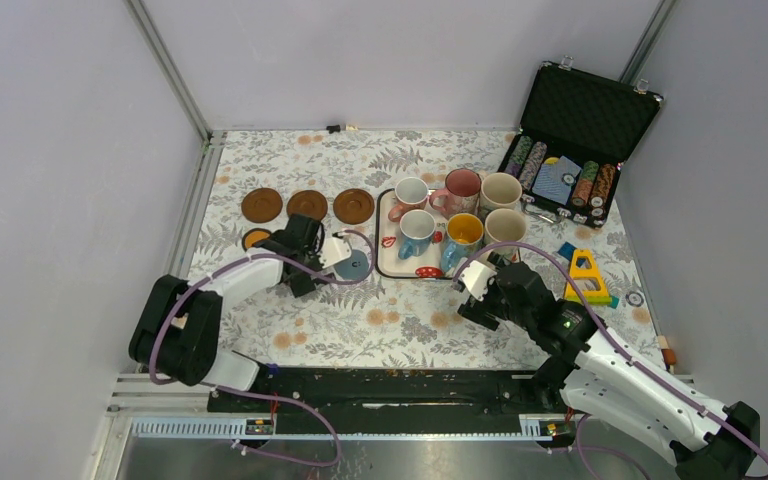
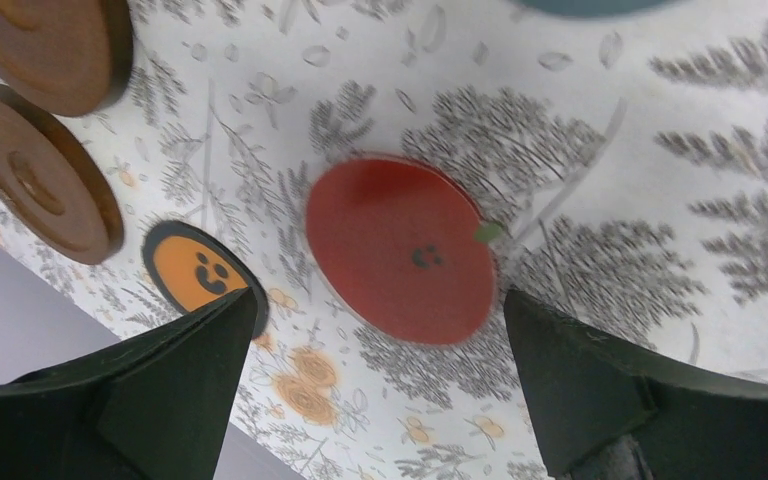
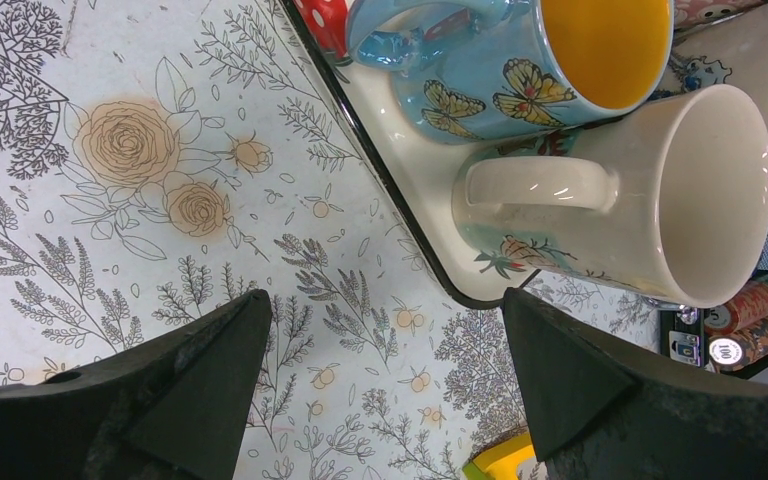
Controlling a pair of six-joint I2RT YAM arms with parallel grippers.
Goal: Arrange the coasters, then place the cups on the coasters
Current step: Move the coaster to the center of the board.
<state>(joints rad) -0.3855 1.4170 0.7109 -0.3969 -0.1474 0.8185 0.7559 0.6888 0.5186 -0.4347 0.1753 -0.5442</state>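
Three dark brown coasters (image 1: 307, 205) lie in a row left of the tray (image 1: 385, 238). A black coaster with an orange centre (image 1: 256, 238) and a grey-blue coaster (image 1: 353, 266) lie nearer. My left gripper (image 1: 302, 258) hangs open just above the red coaster (image 2: 400, 250), which the arm hides in the top view. On the tray stand six cups, among them a pink one (image 1: 459, 190), a blue one with yellow inside (image 3: 520, 70) and a cream one (image 3: 660, 200). My right gripper (image 3: 387, 296) is open and empty over the cloth at the tray's near right corner.
An open black case of poker chips (image 1: 570, 150) stands at the back right. A yellow and blue toy (image 1: 585, 275) lies right of the tray. The enclosure's walls close in the left, back and right sides.
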